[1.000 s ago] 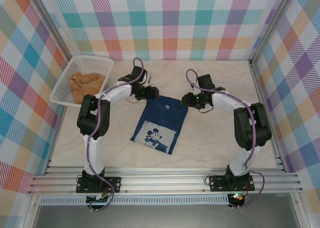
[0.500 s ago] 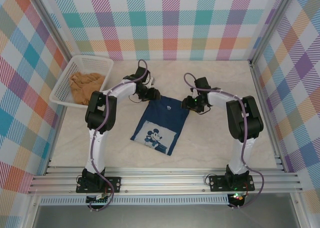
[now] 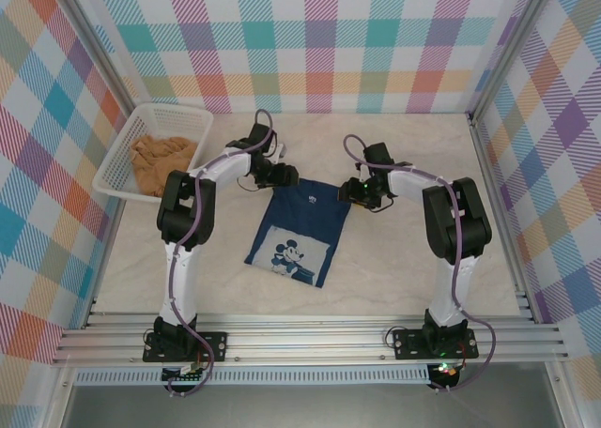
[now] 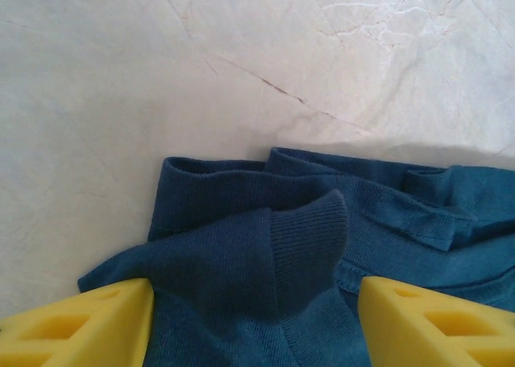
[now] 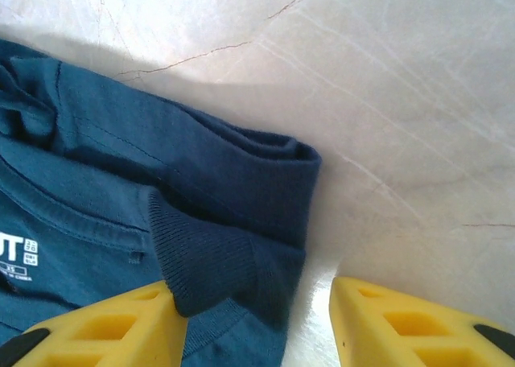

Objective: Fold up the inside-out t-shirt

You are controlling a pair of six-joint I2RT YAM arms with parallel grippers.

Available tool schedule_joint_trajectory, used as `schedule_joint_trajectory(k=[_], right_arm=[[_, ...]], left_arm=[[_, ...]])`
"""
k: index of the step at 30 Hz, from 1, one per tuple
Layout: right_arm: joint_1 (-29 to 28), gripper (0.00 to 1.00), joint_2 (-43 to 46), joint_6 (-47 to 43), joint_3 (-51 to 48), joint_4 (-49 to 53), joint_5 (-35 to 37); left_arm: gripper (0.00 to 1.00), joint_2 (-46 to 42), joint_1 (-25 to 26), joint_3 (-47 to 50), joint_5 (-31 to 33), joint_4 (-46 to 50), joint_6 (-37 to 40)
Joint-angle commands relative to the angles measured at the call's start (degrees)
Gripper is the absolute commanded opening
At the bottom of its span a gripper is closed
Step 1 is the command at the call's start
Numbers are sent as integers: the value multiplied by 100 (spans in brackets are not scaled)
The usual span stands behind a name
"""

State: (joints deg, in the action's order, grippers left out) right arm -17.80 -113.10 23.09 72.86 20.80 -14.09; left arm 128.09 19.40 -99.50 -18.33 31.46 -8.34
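Navy t-shirt [image 3: 302, 229] lay flat in the middle of the table [image 3: 423, 259], between the two arms. Closest to the camera, a metal rail [image 3: 310, 339] ran along the table edge, and both arms stood on it. A bit past the rail was the bottom end of the t-shirt, with a cartoon picture [image 3: 286, 257] in a pale patch on it. The cloth looked folded in at the sides, so it was a narrow shape, a little slanted.

Farther on was the collar end, with a small white mark [image 3: 311, 200] on it. The left gripper [image 3: 285, 176] sat low at the left corner of that end. In its own camera, its yellow fingers [image 4: 88, 327] stood wide apart, with a bunched-up fold of blue cloth between them. They were not squeezing it.

The right gripper [image 3: 349, 191] sat low at the right corner. Its yellow fingers [image 5: 386, 319] were apart too. The cloth corner lay against one finger, and bare table showed beside the other.

Farther back on the left stood a white basket [image 3: 120, 156] with a tan cloth [image 3: 164, 156] crumpled inside. Behind it all were the checked walls [image 3: 319, 43].
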Motion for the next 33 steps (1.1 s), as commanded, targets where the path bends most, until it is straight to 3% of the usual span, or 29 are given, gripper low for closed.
schedule_joint_trajectory(k=[1,9,14,20,28,33], right_arm=[[-18,50,53,-73,-70,44,40],[-76,49,-227,-50,96,-2,-111],[-83,49,-265,-50,157,-19,-147],[-83,49,-346,-46,237,-23,-173],[-198,49,-484,28,335,-152,-261],[-275,47,-596,134,360,-292,-378]], left_arm=[[69,-154,-85,-79,225,196,223],[71,-656,-85,318,-78,-375,263],[73,-1171,-111,862,123,-980,267],[75,-719,-147,528,506,-367,292],[76,-11,-138,-75,-285,57,359],[69,165,-129,-105,-770,88,364]])
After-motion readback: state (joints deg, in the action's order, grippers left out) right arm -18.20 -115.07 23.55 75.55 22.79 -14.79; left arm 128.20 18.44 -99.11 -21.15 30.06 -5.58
